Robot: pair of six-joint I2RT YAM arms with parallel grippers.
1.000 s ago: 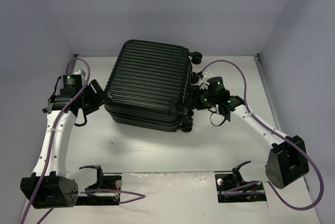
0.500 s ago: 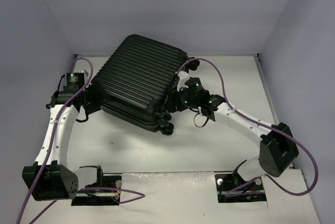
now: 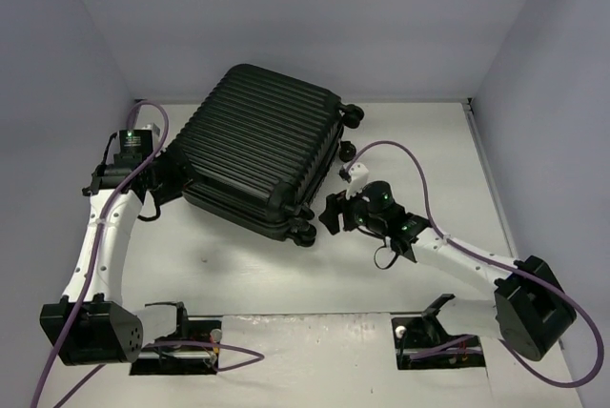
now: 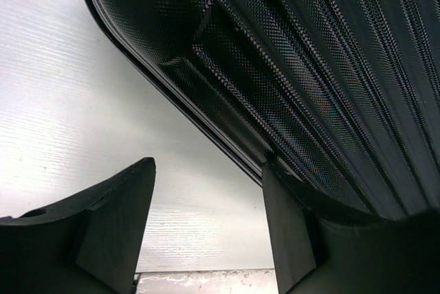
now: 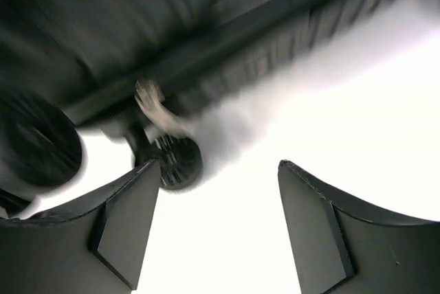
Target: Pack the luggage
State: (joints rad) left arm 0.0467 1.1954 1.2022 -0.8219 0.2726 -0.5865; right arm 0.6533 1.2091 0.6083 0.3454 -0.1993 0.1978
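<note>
The luggage, a black ribbed hard-shell suitcase, lies closed and flat on the white table, turned at an angle. Its small wheels point to the right and near side. My left gripper is open at the suitcase's left side. In the left wrist view one finger touches the shell's lower edge. My right gripper is open and empty, just right of the near wheels and apart from them. In the blurred right wrist view a wheel sits just beyond the left finger.
Grey walls close in the table on the left, back and right. Purple cables trail over both arms. Two black fixtures stand at the near edge by the arm bases.
The suitcase has been turned and pushed to the left. My right gripper has since drawn back from its wheel side toward the near right. The left gripper stays at the left side.
</note>
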